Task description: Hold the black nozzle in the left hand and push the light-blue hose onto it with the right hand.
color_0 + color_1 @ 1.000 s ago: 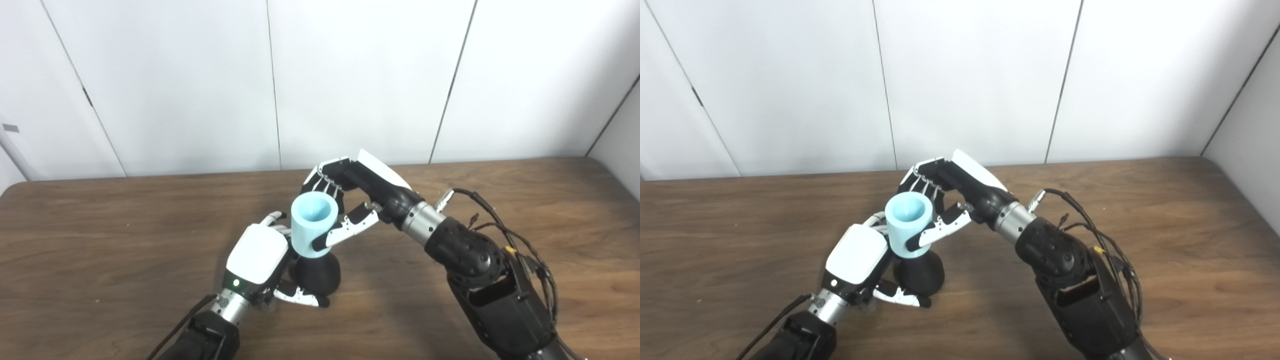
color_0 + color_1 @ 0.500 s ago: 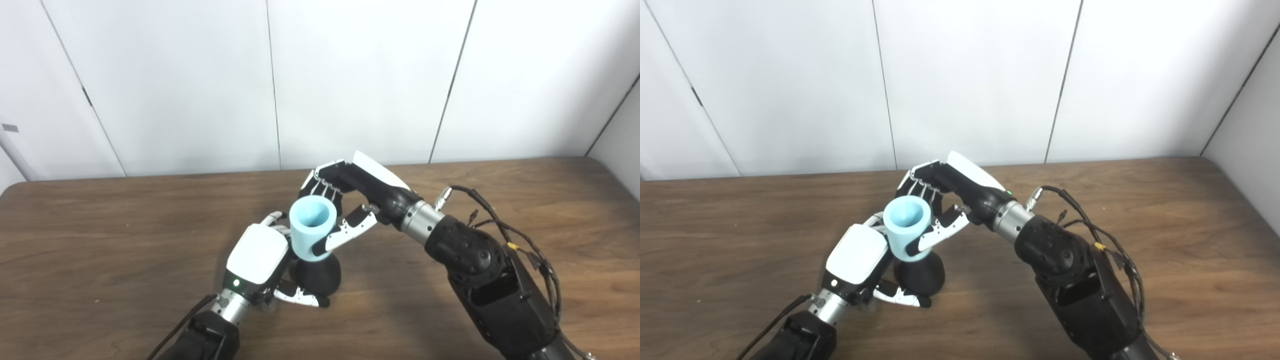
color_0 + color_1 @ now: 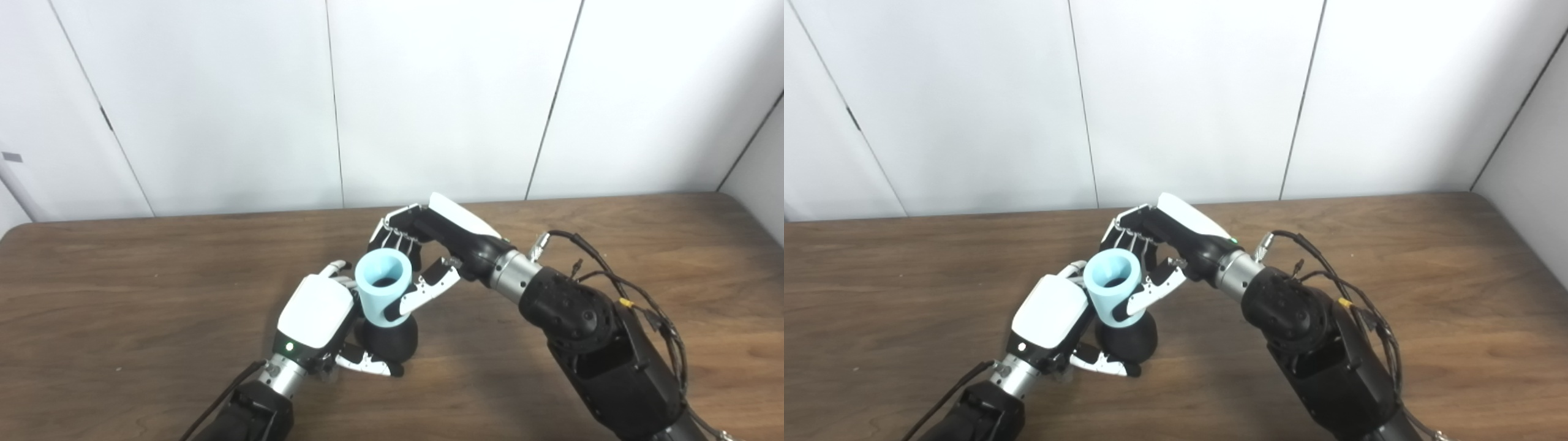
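Our right hand [image 3: 429,245] grips the light-blue hose [image 3: 381,291], now lower on the black nozzle [image 3: 389,340]. Our left hand [image 3: 315,315] holds the nozzle; seating seems nearly done.

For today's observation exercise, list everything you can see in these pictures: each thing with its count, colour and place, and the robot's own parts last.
Table: one, dark brown wood, fills the lower picture.
Wall: white panels with dark seams, behind the table.
Hose: one, light blue, short open tube, over the top of the nozzle, mid-table.
Nozzle: one, black, flared base, under the hose.
Left hand: one, white and black, holding the nozzle.
Right hand: one, white and black, gripping the hose.
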You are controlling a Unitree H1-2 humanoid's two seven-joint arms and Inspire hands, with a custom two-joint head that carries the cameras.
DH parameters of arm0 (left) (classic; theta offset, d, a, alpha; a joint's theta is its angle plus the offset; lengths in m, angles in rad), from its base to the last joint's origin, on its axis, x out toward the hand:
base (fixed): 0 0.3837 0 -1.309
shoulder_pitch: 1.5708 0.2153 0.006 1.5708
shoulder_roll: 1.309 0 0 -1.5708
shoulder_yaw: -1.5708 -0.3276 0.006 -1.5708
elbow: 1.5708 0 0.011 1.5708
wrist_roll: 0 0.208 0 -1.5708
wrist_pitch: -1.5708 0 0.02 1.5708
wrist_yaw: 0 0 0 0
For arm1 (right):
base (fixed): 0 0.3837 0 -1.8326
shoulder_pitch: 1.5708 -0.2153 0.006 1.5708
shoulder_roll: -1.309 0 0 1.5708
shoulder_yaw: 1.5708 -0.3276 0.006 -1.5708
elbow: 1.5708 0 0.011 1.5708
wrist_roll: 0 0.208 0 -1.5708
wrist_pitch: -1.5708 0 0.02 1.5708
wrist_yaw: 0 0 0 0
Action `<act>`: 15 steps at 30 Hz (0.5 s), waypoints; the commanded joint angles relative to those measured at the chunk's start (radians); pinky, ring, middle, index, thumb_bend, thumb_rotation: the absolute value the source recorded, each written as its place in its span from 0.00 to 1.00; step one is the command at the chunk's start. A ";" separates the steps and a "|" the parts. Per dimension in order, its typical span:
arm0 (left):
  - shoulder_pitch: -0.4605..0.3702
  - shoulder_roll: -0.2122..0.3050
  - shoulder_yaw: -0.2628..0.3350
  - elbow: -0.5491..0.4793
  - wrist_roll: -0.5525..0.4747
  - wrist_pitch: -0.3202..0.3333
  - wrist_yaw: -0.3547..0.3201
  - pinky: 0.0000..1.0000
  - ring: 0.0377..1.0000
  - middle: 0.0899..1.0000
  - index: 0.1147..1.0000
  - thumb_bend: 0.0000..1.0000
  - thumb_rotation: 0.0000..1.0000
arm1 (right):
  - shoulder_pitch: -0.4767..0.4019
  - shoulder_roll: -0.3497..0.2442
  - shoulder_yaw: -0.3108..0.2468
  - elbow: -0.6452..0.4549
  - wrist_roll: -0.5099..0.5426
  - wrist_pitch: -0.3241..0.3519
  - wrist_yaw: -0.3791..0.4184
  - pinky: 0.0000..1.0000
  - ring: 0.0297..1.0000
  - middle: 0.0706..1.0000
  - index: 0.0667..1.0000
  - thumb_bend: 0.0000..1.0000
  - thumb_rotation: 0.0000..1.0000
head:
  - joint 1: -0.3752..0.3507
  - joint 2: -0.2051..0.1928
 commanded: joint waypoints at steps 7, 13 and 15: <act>0.120 -0.018 -0.064 0.092 0.028 -0.016 -0.006 0.80 0.44 0.37 0.42 0.50 0.00 | 0.009 -0.013 0.009 0.036 -0.017 -0.075 -0.021 0.30 0.39 0.43 0.48 0.52 0.00 | -0.001 -0.001; 0.118 -0.018 -0.065 0.098 0.030 -0.016 -0.003 0.81 0.44 0.36 0.42 0.50 0.00 | 0.011 -0.016 -0.004 0.042 0.009 -0.068 -0.012 0.39 0.45 0.47 0.52 0.74 0.04 | -0.003 -0.001; 0.119 -0.018 -0.064 0.100 0.028 -0.019 0.002 0.81 0.44 0.37 0.42 0.50 0.00 | 0.010 -0.021 -0.005 0.038 0.012 -0.065 -0.008 0.48 0.55 0.57 0.62 0.95 0.14 | -0.004 -0.002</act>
